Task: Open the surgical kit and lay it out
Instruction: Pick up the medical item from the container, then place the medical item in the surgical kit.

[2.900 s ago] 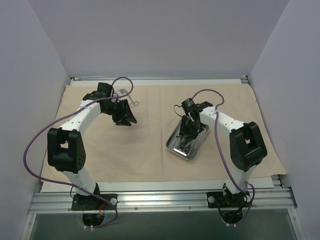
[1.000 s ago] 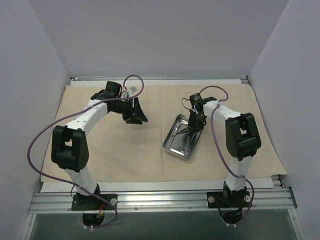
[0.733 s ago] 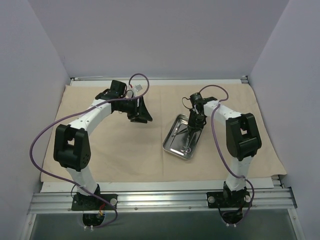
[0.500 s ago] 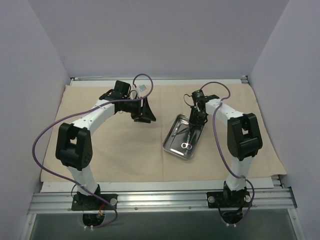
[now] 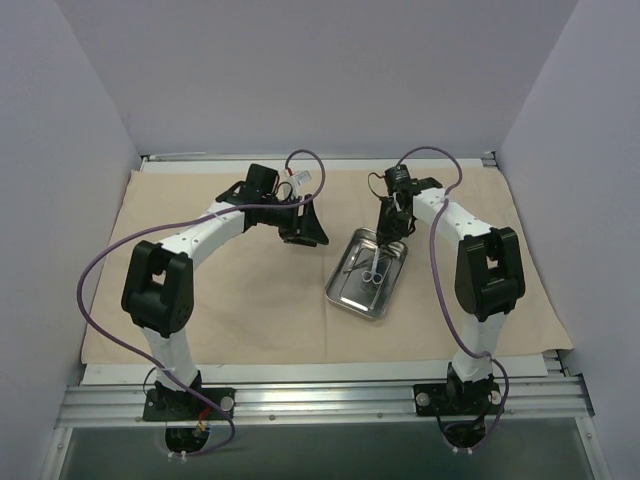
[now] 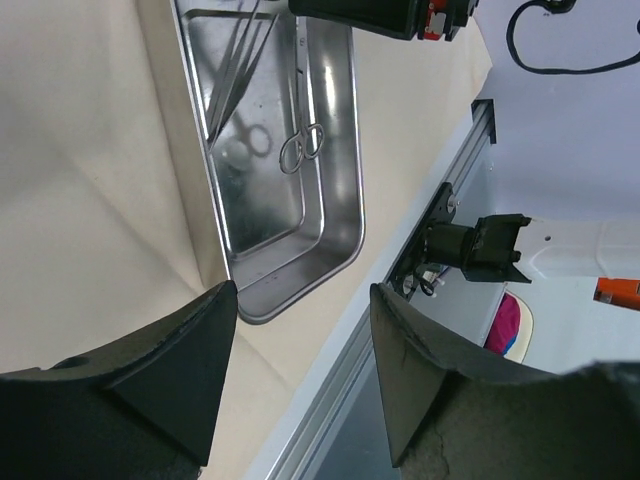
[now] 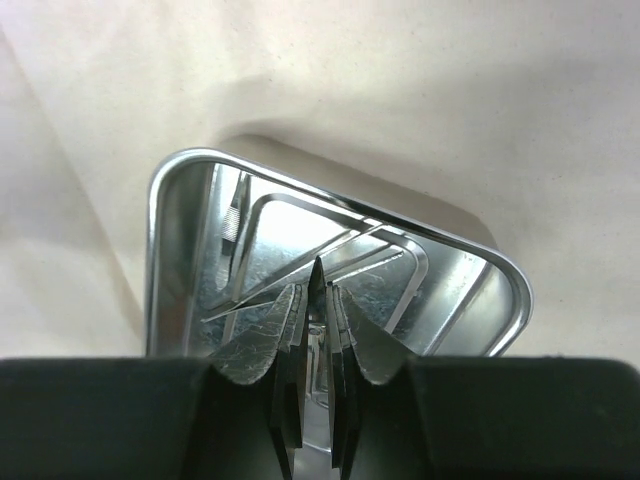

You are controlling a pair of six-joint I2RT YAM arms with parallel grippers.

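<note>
Right gripper (image 5: 388,235) pinches a ring-handled tool (image 6: 300,150) over the tray (image 5: 345,297); left gripper (image 5: 305,228) is open.
The right gripper's fingers are squeezed tight on the thin tool, and its rings hang down inside the shiny tray. The tray sits on the beige cloth (image 5: 250,300). The left gripper, fingers apart and empty, hangs over the cloth just beside the tray.
</note>
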